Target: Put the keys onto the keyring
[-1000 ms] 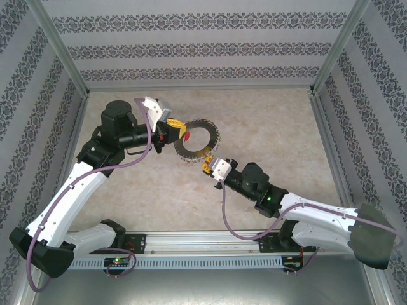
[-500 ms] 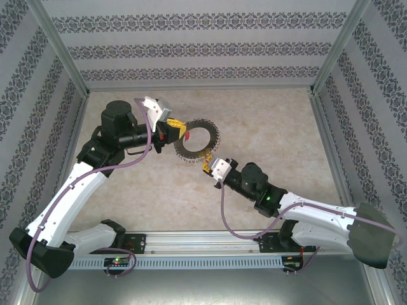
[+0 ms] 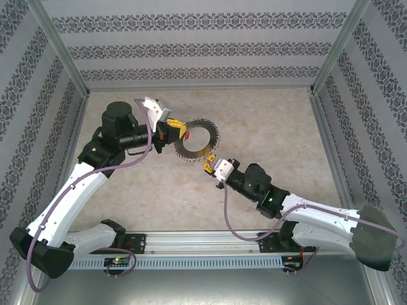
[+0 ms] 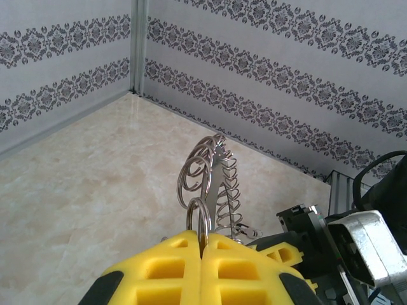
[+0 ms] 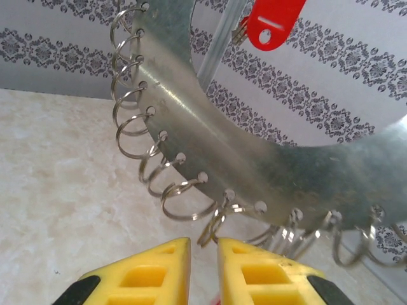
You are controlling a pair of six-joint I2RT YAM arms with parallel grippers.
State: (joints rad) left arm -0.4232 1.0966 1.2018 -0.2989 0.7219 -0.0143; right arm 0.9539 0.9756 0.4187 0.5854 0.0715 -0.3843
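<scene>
The keyring [image 3: 212,136], a flat silvery ring fringed with wire loops, hangs above the table, held up on edge. My left gripper [image 3: 176,131] is shut on one wire loop [image 4: 198,213] at the ring's left rim; in the left wrist view the keyring [image 4: 221,166] shows edge-on past my gripper [image 4: 202,237]. My right gripper [image 3: 208,164] sits at the ring's near rim. In the right wrist view its fingers [image 5: 156,267] stand a narrow gap apart under the keyring [image 5: 210,136], a loop [image 5: 213,227] hangs at the gap, and a red sliver [image 5: 217,298] shows deep inside. A red tag [image 5: 273,24] hangs at the left rim.
The beige marble table [image 3: 273,121] is boxed in by patterned walls [image 3: 191,44] at the back and both sides, with metal posts [image 3: 60,47] at the corners. The two arms meet near the table's middle; the right arm's wrist [image 4: 343,244] lies close beside the left fingers.
My right gripper has crept a little to the right, still at the ring's near rim. The left gripper and the keyring have stayed put.
</scene>
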